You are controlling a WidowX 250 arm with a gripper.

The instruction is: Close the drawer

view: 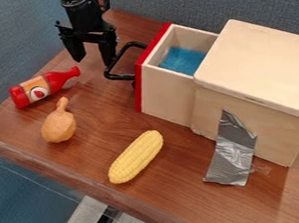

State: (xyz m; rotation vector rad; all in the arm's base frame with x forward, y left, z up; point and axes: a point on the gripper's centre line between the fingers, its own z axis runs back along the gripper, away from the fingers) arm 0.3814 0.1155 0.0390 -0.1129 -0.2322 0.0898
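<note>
Jaws well apart with nothing between them, my gripper [94,60] hangs just beyond the black handle [122,77] in the camera view, and the drawer [167,94] sits pulled out of the wooden box [259,74], blue cloth [182,61] inside. I'd bring the fingers together, settle them against the middle of the red front [139,82] without snagging that loop, then push slowly, straight along the slide, easing off once it seats flush.
</note>
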